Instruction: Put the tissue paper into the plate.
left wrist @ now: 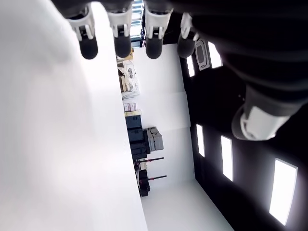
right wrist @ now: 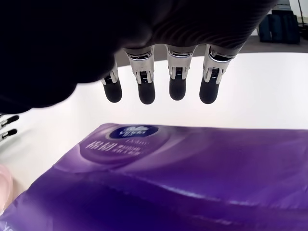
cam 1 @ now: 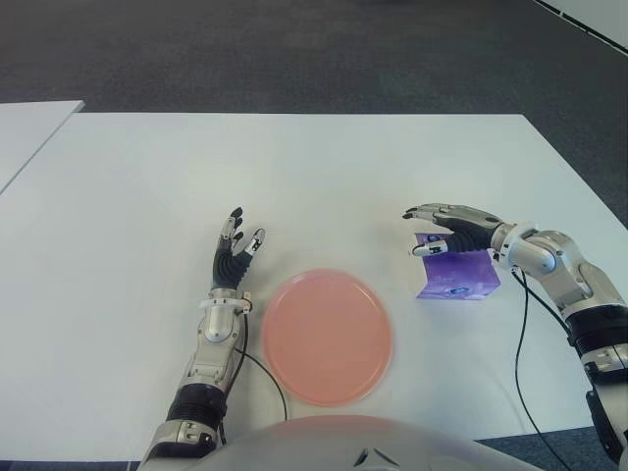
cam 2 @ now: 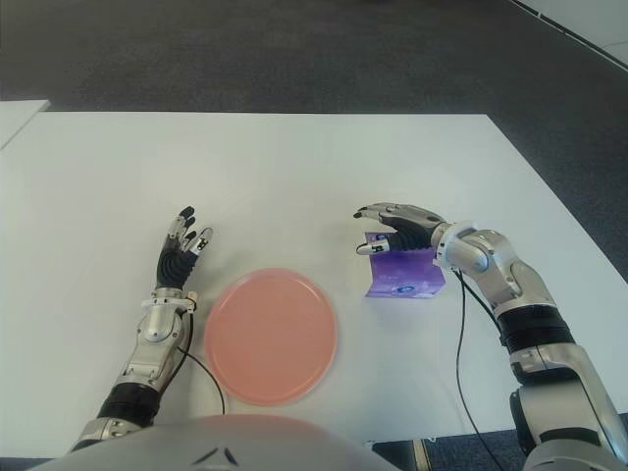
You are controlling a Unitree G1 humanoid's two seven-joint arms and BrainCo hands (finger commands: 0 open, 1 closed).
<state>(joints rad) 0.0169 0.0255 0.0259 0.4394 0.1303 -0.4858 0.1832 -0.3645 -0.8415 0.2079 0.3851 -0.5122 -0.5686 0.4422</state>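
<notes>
Eye views: the flat round pink plastic plate (cam 1: 326, 337) lies near the front edge of the white table (cam 1: 294, 167), about mid-width. The purple plastic-wrapped tissue paper pack (cam 1: 454, 275) lies just beside the plate, toward the right edge, not yet in it. The right hand (cam 1: 453, 228) hovers over the pack's far end, fingers extended and loose, thumb dropped toward the wrapper; it looks positioned for a top grasp, w/ nothing gripped yet. The left hand (cam 1: 233, 257) shows just beside the plate on its left, fingers spread and pointing toward the far edge, idle and clear of the plate.

Left wrist view: four straight fingertips (left wrist: 121, 46) over bare table; hand holds nothing.

Right wrist view: four fingertips (right wrist: 146, 92) hang straight above the pack's printed top, apart from it. Fingers released, approx. lined up across the pack, likely so they can close round it.
</notes>
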